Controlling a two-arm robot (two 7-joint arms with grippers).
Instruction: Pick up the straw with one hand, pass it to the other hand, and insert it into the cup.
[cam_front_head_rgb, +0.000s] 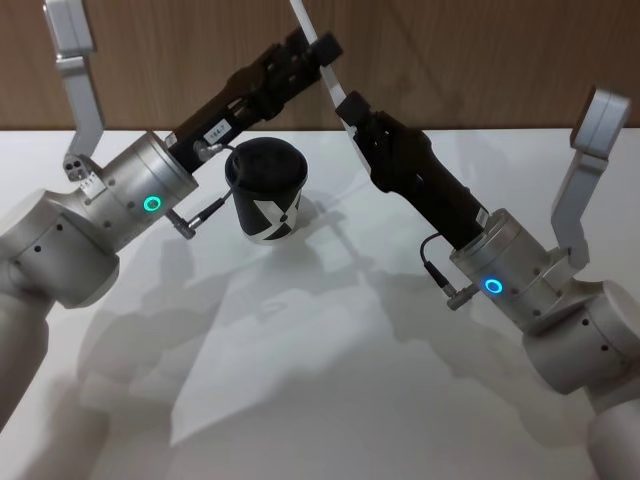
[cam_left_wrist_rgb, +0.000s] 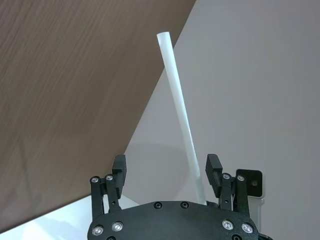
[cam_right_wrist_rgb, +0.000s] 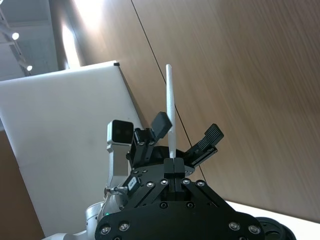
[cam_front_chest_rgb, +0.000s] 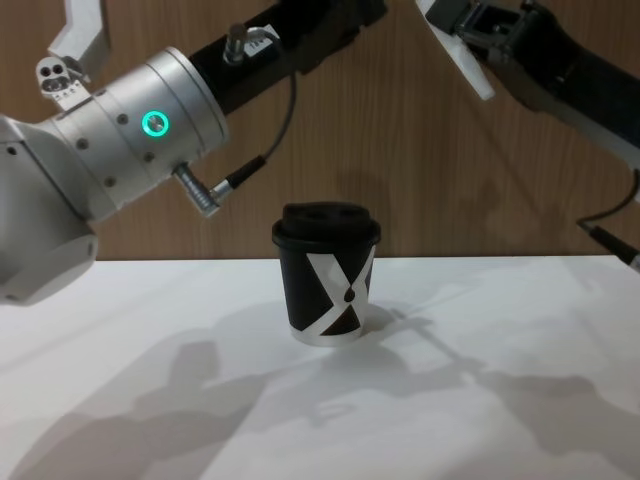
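One thin white straw (cam_left_wrist_rgb: 179, 100) is held in the air, high above the table and tilted, with its upper end leaning towards the left. The right gripper (cam_right_wrist_rgb: 173, 167) has its two fingers pressed together on the lower part of the straw, and most of the length stands out beyond them.

The left gripper (cam_left_wrist_rgb: 166, 163) reaches in from the left and meets the straw higher up. Its fingers are spread wide on either side of the straw. The straw runs just beside one finger, and whether it touches that finger cannot be told.

Below the two grippers, and a little to the left of the straw, the cup (cam_front_chest_rgb: 327, 290) stands upright. It is black, its white X mark faces the robot and its black lid is on.

The cup rests on a white table (cam_front_chest_rgb: 120, 340), towards the far edge. Shadows of both arms fall across the nearer part of the table.

Each arm has a round silver wrist with a glowing ring, green on the left and blue on the right. A brown wooden wall (cam_front_chest_rgb: 450, 180) rises behind the table on the far side.
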